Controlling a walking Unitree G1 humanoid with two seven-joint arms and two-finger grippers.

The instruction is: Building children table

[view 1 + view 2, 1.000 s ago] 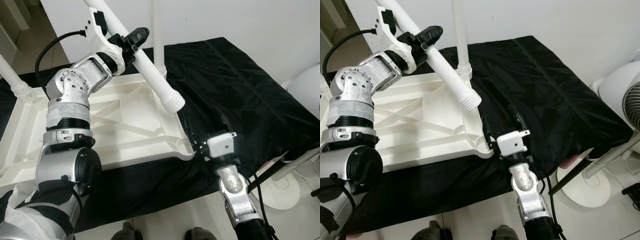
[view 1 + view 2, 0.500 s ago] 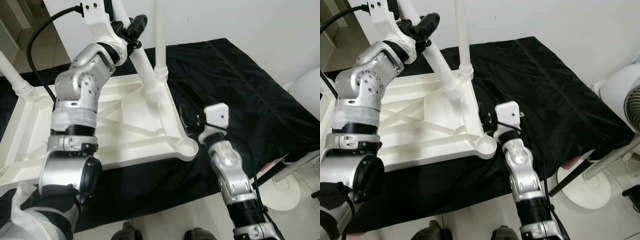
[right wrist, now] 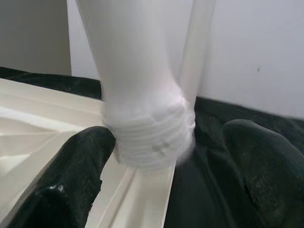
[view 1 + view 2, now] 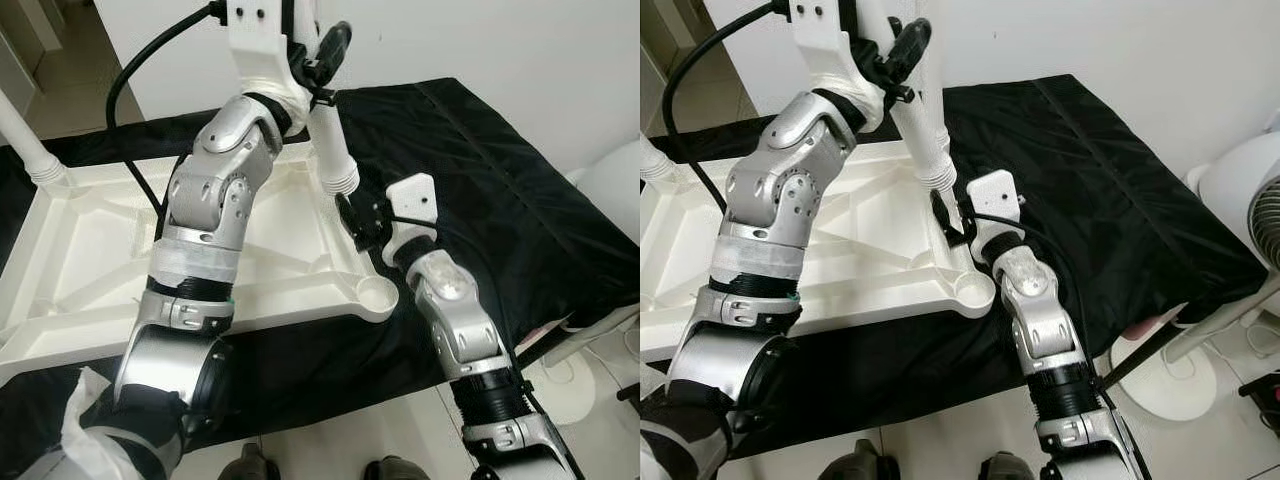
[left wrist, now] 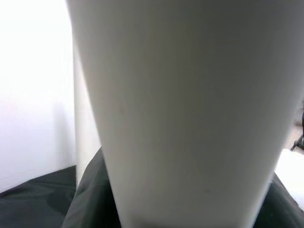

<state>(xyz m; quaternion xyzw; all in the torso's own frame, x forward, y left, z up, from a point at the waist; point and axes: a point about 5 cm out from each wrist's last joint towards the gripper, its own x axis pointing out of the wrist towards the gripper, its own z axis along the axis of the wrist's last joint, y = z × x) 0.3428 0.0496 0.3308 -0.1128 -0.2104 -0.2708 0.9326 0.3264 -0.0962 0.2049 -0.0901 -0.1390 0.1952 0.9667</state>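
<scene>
A white plastic table top lies upside down on a black cloth. My left gripper is shut on a loose white table leg and holds it high and steeply tilted. The leg's threaded end hangs above the top's right edge. My right gripper is open just below that end. In the right wrist view its fingers stand on either side of the threaded end without touching it. The near right corner socket is empty.
One leg stands in the far left corner, and another thin leg stands behind the held one. A white fan and its base are on the floor to the right. My feet are at the cloth's near edge.
My left arm has swung the leg from a low slant to nearly upright, its threaded end moving back and left. My right gripper has risen from the near corner to that end.
</scene>
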